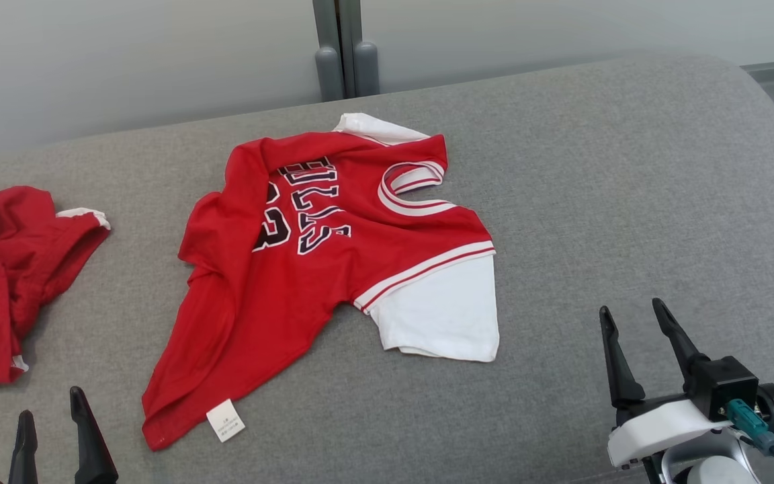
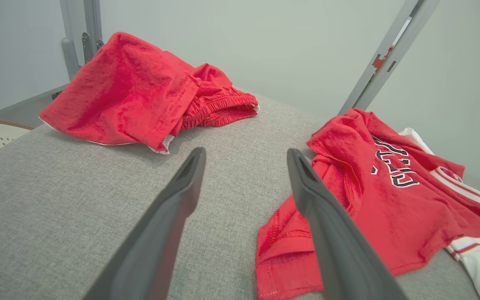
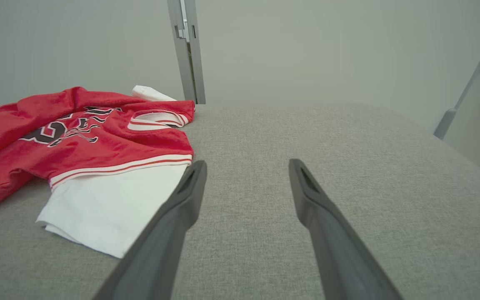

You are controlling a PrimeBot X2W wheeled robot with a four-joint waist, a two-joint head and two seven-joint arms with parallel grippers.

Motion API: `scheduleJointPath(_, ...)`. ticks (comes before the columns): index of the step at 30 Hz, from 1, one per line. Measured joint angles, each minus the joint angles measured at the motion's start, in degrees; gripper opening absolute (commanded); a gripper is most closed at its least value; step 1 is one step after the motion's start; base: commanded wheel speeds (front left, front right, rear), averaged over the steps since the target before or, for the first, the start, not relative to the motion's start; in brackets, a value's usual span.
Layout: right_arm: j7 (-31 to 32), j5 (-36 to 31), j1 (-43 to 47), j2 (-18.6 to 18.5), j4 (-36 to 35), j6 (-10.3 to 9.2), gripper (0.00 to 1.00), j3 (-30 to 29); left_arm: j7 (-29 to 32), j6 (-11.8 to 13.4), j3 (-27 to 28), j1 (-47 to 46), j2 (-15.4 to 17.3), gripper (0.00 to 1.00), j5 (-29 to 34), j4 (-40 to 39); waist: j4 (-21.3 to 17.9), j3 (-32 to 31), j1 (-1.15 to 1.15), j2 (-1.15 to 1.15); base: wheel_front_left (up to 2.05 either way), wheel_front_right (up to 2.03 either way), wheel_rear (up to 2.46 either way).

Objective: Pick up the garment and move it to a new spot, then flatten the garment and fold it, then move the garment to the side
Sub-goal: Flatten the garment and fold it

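The garment is a red jersey with black lettering, white-striped collar and white sleeves. It lies rumpled on the grey cushion, its lower hem with a white tag toward me. My left gripper hovers open at the lower left, just left of the hem; in the left wrist view the jersey lies beside and partly behind the right finger, nothing between the jaws. My right gripper stands open at the lower right, apart from the white sleeve.
A second red garment, crumpled, lies at the cushion's left edge, also ahead in the left wrist view. A grey metal post rises behind the cushion against a pale wall. Bare cushion spreads to the right.
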Motion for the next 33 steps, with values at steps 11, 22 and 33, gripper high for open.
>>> scheduleJointPath(11,0.0,-1.93,2.11,0.0,-4.72,0.0,1.0,-1.48,-0.09,-2.9,-5.42,4.27,-0.08,1.0,10.94,-8.03,1.74,-3.14,0.0,0.0,0.0,0.0,0.0)
scheduleJointPath(22,0.0,-2.04,3.36,0.01,-3.2,0.0,1.0,-0.12,-0.09,-3.94,-8.1,4.93,-0.08,1.0,13.78,-5.56,3.49,-4.21,0.0,0.0,0.0,0.0,0.0)
scheduleJointPath(33,0.0,-1.59,3.83,0.01,-2.24,0.0,1.0,0.53,-0.09,-4.52,-8.75,5.08,-0.08,1.0,12.62,-4.22,3.67,-4.48,0.0,0.0,0.0,0.0,0.0)
